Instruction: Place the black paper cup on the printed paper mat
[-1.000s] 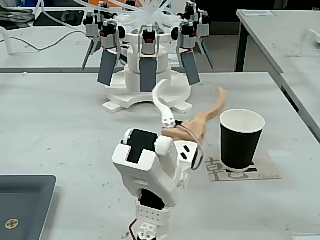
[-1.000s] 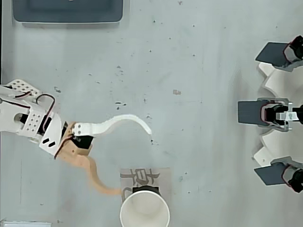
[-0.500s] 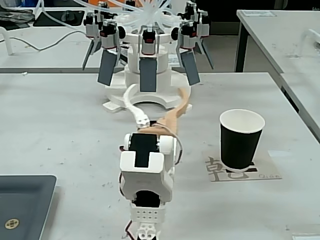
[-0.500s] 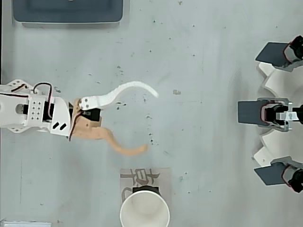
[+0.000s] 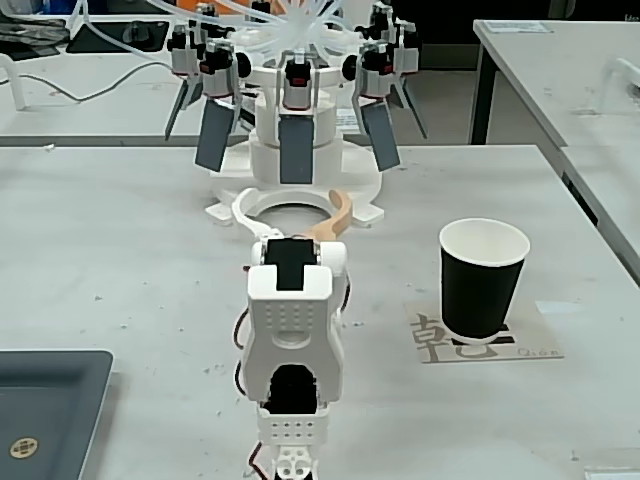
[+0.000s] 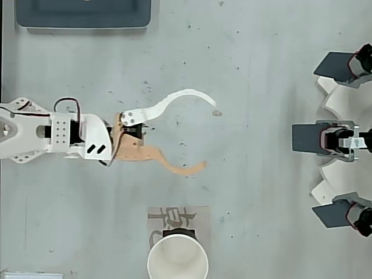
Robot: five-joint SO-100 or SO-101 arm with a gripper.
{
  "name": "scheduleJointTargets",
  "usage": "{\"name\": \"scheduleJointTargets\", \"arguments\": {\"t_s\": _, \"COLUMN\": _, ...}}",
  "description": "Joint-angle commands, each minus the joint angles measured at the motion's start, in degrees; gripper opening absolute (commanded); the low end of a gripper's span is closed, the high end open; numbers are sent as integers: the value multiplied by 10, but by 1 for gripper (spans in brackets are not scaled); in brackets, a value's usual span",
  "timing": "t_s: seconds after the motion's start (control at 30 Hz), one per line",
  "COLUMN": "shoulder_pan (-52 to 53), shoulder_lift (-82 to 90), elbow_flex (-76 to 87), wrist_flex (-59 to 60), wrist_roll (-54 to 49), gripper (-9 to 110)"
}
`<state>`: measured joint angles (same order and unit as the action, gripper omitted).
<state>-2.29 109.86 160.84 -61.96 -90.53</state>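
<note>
The black paper cup (image 5: 482, 280) stands upright on the printed paper mat (image 5: 430, 335) at the right of the fixed view. From overhead only its white mouth (image 6: 177, 257) shows, covering the lower part of the mat (image 6: 174, 216). My gripper (image 5: 300, 205) sits to the left of the cup in the fixed view, well apart from it. In the overhead view the gripper (image 6: 209, 135) is open, its white curved finger (image 6: 177, 100) and tan curved finger (image 6: 180, 167) spread wide with nothing between them.
A dark grey tray (image 5: 50, 410) lies at the front left, seen again in the overhead view as a tray (image 6: 84, 22) at the top edge. A white multi-arm fixture (image 5: 295, 110) with grey paddles stands at the table's far side, on the right overhead (image 6: 340, 139).
</note>
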Motion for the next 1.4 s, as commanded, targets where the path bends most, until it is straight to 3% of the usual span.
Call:
{"name": "scheduleJointTargets", "arguments": {"t_s": 0.0, "shoulder_pan": -5, "shoulder_lift": -25, "elbow_flex": -58, "wrist_flex": 13, "wrist_roll": 6, "gripper": 25}}
{"name": "scheduleJointTargets", "arguments": {"t_s": 0.83, "shoulder_pan": -18, "shoulder_lift": -311, "elbow_flex": -403, "wrist_flex": 22, "wrist_roll": 34, "gripper": 19}}
{"name": "scheduleJointTargets", "arguments": {"t_s": 1.37, "shoulder_pan": -18, "shoulder_lift": -367, "elbow_flex": -472, "wrist_flex": 46, "wrist_roll": 35, "gripper": 13}}
